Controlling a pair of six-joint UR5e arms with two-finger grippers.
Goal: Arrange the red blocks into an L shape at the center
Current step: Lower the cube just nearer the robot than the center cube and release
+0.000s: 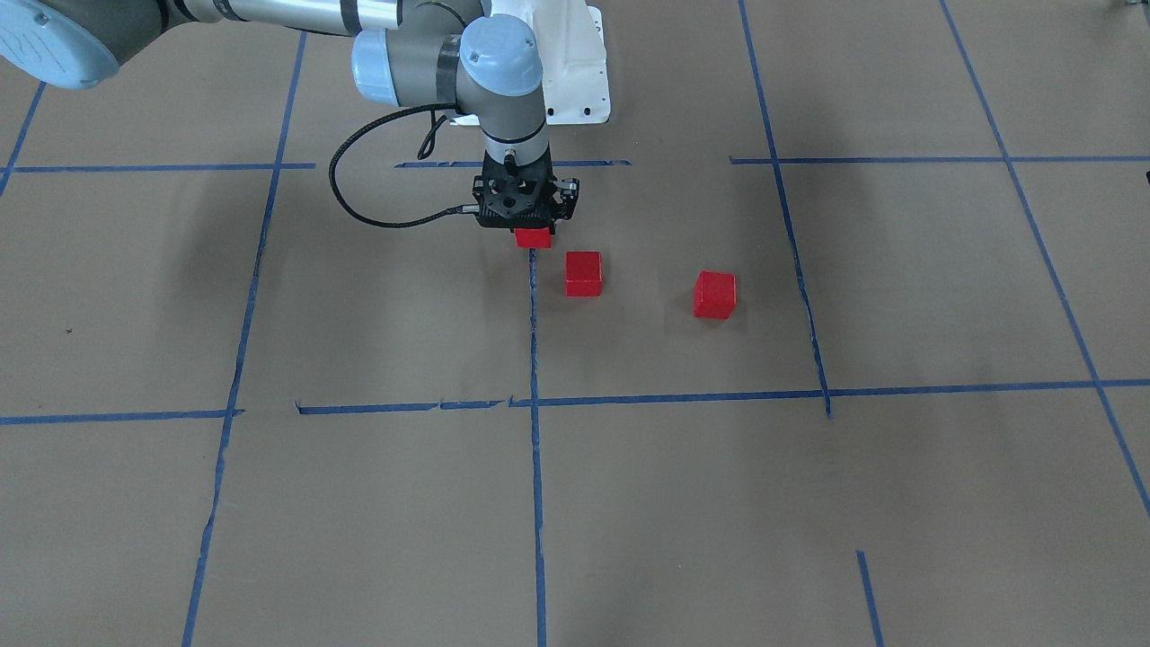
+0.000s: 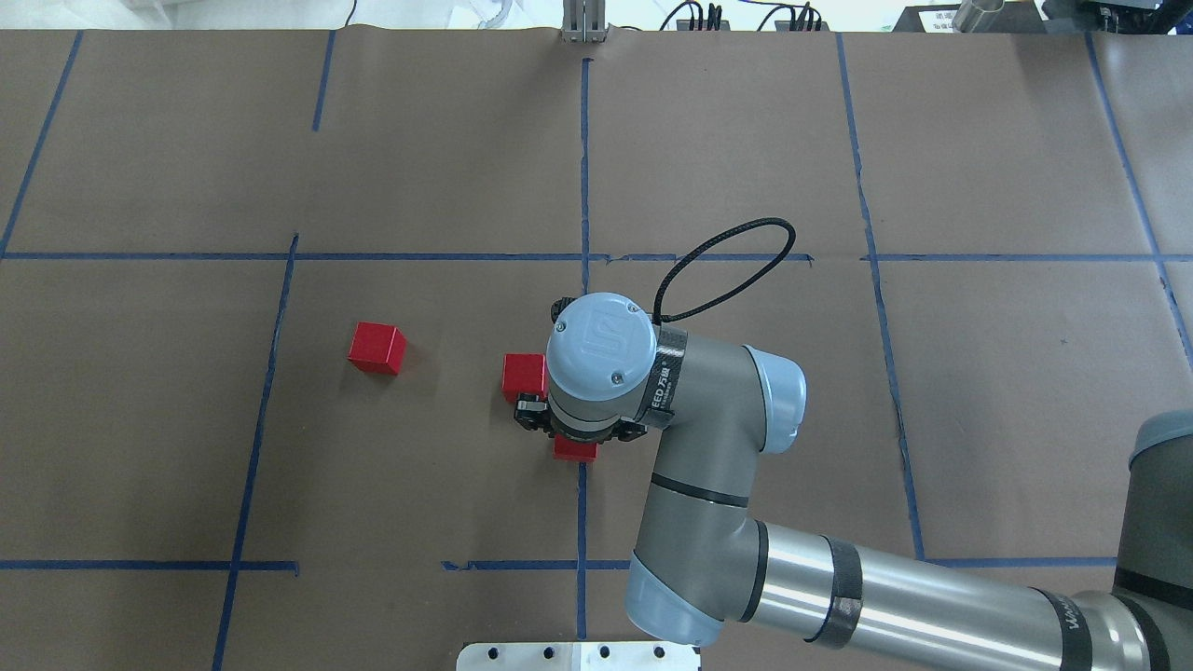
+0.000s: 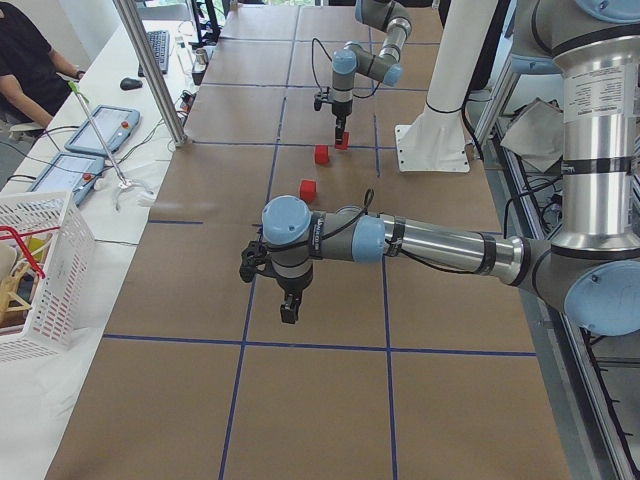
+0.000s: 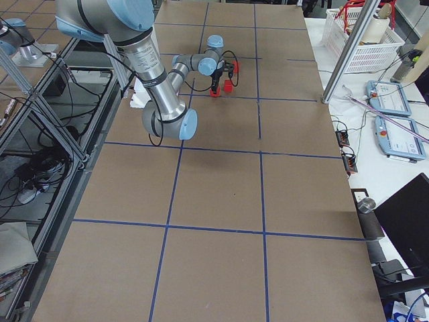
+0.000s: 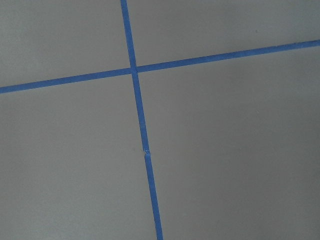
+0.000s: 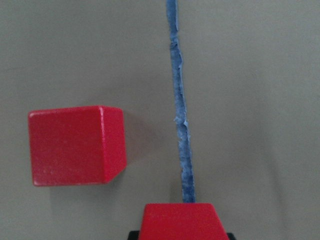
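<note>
Three red blocks are in view. One red block (image 1: 533, 238) sits in my right gripper (image 1: 528, 232), which is shut on it, low over the vertical blue tape line (image 1: 534, 323) of the center cell (image 1: 404, 305). In the right wrist view this block (image 6: 182, 220) is at the bottom edge, on the tape line (image 6: 181, 125). I cannot tell whether it touches the paper. A second red block (image 1: 583, 273) (image 6: 75, 145) lies just beside it, apart. The third red block (image 1: 714, 295) (image 2: 377, 348) lies farther out. My left gripper (image 3: 289, 312) hovers over bare paper; I cannot tell whether it is open or shut.
The robot's white base plate (image 1: 575, 81) stands behind the center cell. A black cable loop (image 2: 727, 261) hangs off the right wrist. A white basket (image 3: 40, 270) and the operator's tablets (image 3: 100, 130) lie beyond the table's edge. The left wrist view shows only a tape crossing (image 5: 134, 70).
</note>
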